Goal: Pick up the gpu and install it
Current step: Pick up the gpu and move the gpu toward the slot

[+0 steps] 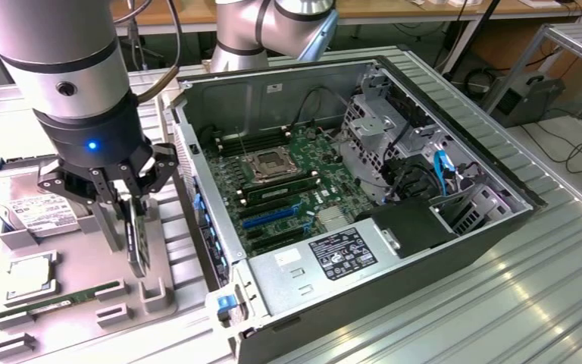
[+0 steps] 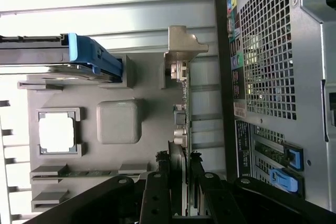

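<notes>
The gpu [image 1: 139,249] is a thin black card standing on edge over the grey parts holder [image 1: 73,246], to the exterior view's left of the open computer case [image 1: 402,227]. My gripper [image 1: 126,218] comes down onto it from above, and its fingers are shut on the card's two flat faces. In the wrist view the gpu [image 2: 180,124] runs edge-on away from my gripper [image 2: 179,177], with its pale metal bracket [image 2: 181,51] at the far end. I cannot tell whether the card's lower edge still rests in the holder.
The case lies on its side with the motherboard [image 1: 286,178] and blue expansion slots [image 1: 270,218] exposed. The holder also carries a silver hard drive [image 1: 28,211], a processor [image 1: 30,271] and a green memory stick [image 1: 61,299]. The case's rear panel [image 2: 265,51] stands close beside the card.
</notes>
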Tool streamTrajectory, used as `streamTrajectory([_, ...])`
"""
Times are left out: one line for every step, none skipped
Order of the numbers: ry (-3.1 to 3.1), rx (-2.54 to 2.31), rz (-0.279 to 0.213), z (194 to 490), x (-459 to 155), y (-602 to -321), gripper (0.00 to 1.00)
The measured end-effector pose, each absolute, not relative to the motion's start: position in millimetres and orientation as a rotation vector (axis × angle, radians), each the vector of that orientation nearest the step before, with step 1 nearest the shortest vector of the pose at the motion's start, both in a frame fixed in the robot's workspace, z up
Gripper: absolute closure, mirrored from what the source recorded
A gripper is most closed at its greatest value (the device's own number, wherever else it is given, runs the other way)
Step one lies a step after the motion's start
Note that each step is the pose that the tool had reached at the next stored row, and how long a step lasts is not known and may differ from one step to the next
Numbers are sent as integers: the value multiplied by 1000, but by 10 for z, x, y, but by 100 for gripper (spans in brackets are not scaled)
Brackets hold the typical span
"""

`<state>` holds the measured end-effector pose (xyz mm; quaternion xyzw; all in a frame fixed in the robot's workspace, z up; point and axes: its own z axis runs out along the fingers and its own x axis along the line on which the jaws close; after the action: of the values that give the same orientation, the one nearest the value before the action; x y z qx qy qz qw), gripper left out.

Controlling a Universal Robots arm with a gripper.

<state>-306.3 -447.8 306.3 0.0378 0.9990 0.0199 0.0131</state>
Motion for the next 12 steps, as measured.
streamTrajectory([3113, 118, 62, 3067, -3062, -4478, 74])
streamTrajectory([3112, 118, 62, 3070, -3062, -4478, 74])
streamTrajectory([3113, 118, 62, 3075, -3062, -4478, 74])
streamTrajectory([3113, 118, 62, 3079, -3062, -4478, 74])
streamTrajectory([3112, 118, 62, 3084, -3063, -4478, 74])
streamTrajectory([3113, 118, 62, 3092, -3062, -4478, 74])
streamTrajectory([3112, 118, 62, 3095, -3063, -4478, 74])
streamTrajectory([3112, 118, 62, 3099, -3062, -4478, 74])
streamTrajectory([3112, 118, 62, 3104, -3062, -4478, 74])
streamTrajectory([3113, 118, 62, 3108, -3062, -4478, 74])
streamTrajectory([3113, 118, 62, 3113, -3063, -4478, 74])
streamTrajectory([3113, 118, 62, 3118, -3062, -4478, 74])
